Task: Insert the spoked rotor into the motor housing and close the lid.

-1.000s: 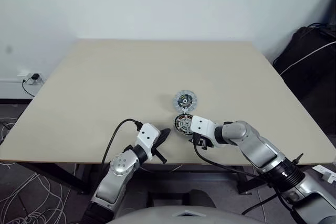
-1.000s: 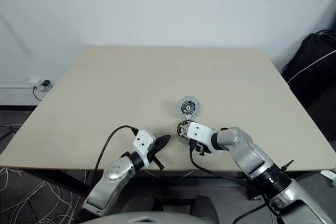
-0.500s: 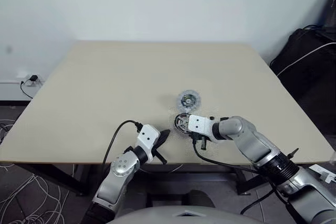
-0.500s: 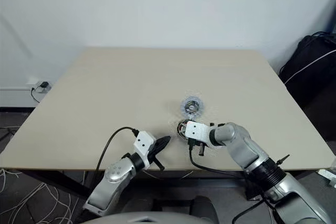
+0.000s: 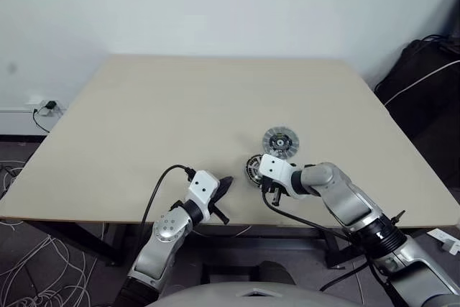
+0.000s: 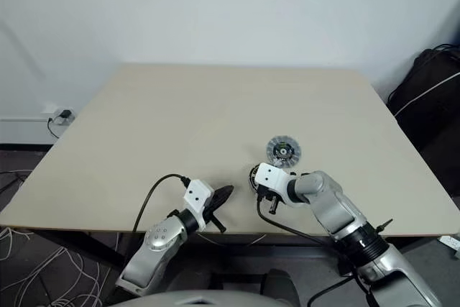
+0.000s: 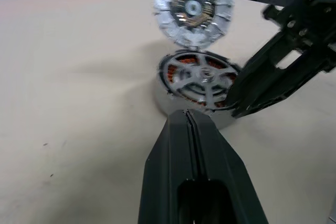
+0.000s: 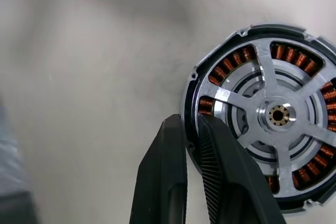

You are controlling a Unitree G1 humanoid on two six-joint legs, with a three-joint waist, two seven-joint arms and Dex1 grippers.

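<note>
My right hand [image 8: 191,129] pinches the rim of the motor housing [image 7: 173,100], spoked rotor [image 8: 275,115] already seated inside, near the front edge of the worktop [image 5: 158,113].

My right hand's two fingers are nearly closed, one outside the housing wall and one just inside it, over the copper coils. The rotor's silver spokes and hub lie flat across the coil ring. The lid [image 5: 279,141] is tilted open, joined to the housing at the rim, just beyond the housing and a little to my right, its inner face with the dark hub turned up. My left hand [image 5: 224,186] is fully closed and empty, its tip pointing at the housing from my left, close to it but not touching. A black bag [image 5: 424,84] sits off the worktop's far right corner, cables [image 5: 32,278] on the floor at left.
</note>
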